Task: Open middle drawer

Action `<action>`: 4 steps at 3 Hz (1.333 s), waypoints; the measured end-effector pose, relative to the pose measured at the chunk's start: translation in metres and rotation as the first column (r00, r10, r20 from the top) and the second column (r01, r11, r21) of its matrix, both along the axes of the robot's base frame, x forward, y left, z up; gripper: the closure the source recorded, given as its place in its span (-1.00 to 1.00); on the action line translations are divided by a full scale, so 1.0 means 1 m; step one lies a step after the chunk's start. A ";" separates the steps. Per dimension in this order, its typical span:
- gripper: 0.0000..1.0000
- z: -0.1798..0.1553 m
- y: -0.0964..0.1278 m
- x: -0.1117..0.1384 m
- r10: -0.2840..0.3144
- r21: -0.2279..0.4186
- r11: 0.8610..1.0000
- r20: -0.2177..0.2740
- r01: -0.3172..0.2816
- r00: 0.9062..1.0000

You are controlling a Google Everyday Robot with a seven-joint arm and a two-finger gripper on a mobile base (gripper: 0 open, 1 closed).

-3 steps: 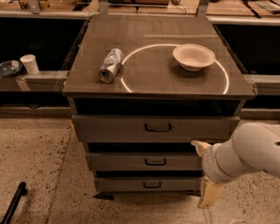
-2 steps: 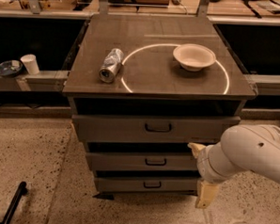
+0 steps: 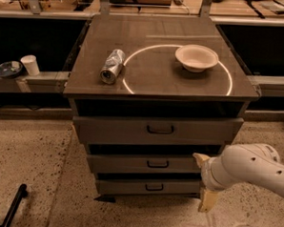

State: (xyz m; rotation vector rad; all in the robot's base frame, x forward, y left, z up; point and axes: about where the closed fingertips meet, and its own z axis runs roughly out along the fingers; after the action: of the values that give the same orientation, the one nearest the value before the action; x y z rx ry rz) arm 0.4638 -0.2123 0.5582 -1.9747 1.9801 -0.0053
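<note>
Gripper [image 3: 203, 181] sits low in front of the grey bench [image 3: 151, 30], off the right end of its drawer stack. I see two tan fingers [image 3: 208, 200], one above and one below the white wrist. They are spread well apart and have nothing between them.

Middle drawer [image 3: 129, 165] lies directly left of the gripper as I view it, at about the same height. The upper finger is just beside the right end of the drawer front; I cannot tell whether it touches. The small dark loop handle [image 3: 157, 163] is further left, apart from the gripper and not grasped.

Top drawer [image 3: 112, 130] is up and left of the gripper. Bottom drawer [image 3: 124, 187] is left and slightly below, level with the lower finger.

On the bench surface, well above the gripper:
- A pale bowl [image 3: 196, 57] stands almost straight up from it.
- A crushed can [image 3: 112, 66] lies on its side, farther left.

Far left, on a ledge beyond the bench, are a white cup [image 3: 30, 64] and a dark dish [image 3: 8, 69].
</note>
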 end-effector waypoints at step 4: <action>-1.00 -0.101 0.004 0.074 0.068 0.081 0.994 0.023 -0.070 0.997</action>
State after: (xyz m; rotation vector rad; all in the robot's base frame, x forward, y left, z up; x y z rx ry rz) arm 0.5381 -0.2081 0.4576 -1.9817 1.8683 0.0718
